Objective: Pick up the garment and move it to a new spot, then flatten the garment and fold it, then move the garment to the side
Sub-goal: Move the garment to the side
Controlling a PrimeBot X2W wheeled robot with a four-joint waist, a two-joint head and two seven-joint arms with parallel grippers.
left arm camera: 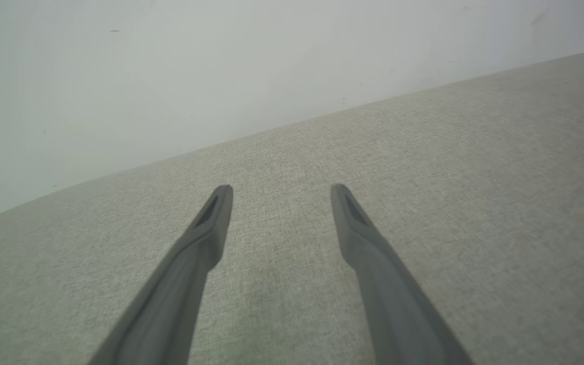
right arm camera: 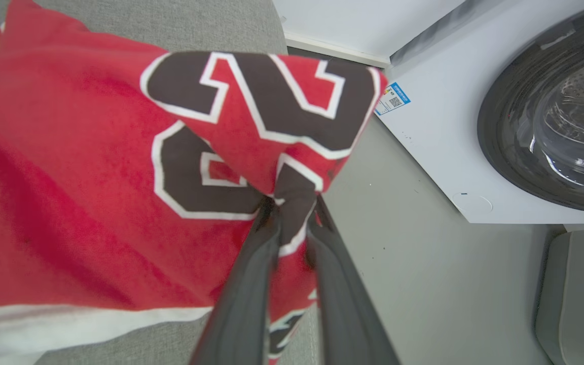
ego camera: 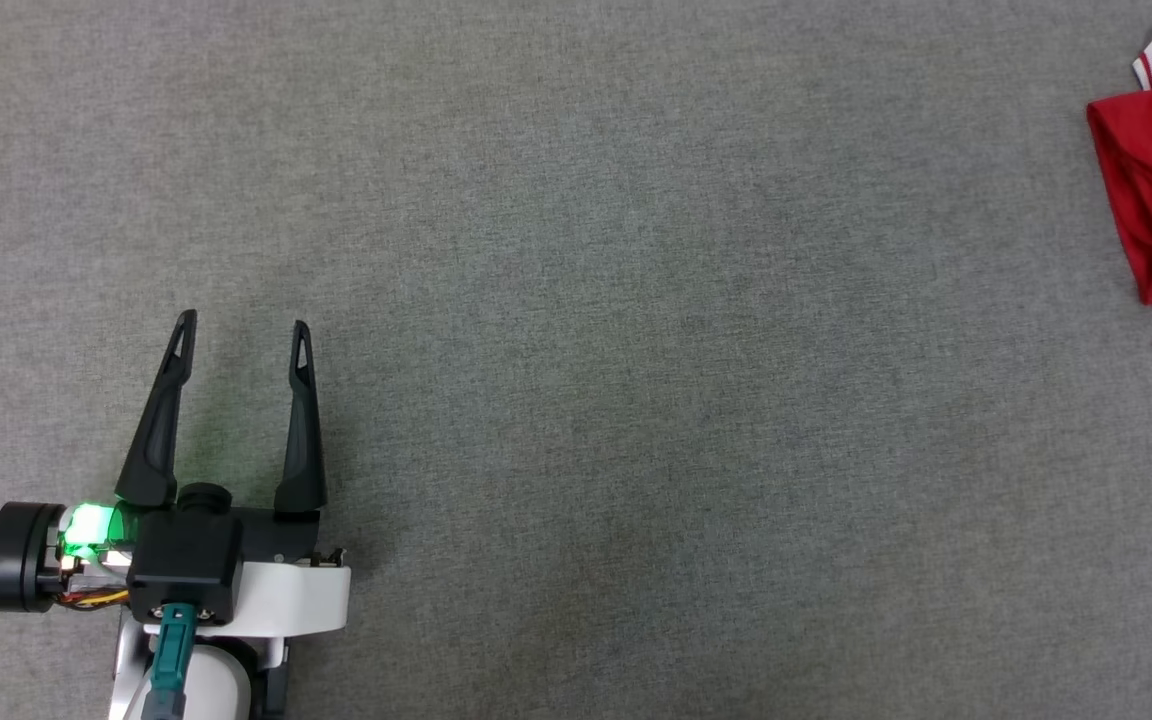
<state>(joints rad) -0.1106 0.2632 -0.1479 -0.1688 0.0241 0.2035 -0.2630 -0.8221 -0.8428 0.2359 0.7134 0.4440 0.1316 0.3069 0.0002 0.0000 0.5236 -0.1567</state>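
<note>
Right wrist view, near to far: the right hand (right arm camera: 294,205) is shown clenched on a fold of the garment (right arm camera: 69,177). The pinch is taken at the black, white-outlined numerals (right arm camera: 251,101), so that several layers are gathered between the two fingers. From the pinch the red cloth is spread to the left of the view, and its white-edged part is laid on the grey fabric-covered table (right arm camera: 170,23). Such a bunched grip is judged to serve for lifting and carrying, the last step of the task, not for flattening. Beyond the table edge a pale floor (right arm camera: 424,284) is seen, and farther off a white washing machine (right arm camera: 449,152) with a dark round door.

Head view, near to far: the left hand (ego camera: 243,320) is held at the lower left, its fingers spread wide and nothing grasped. It is well apart from the garment, presumably kept clear because flattening and folding are done. A broad bare stretch of table follows, the likely work area the garment has left. The garment is folded in layers at the far right edge.

Left wrist view: beyond the released fingers only the table and a pale wall (left arm camera: 170,76) are recorded.
</note>
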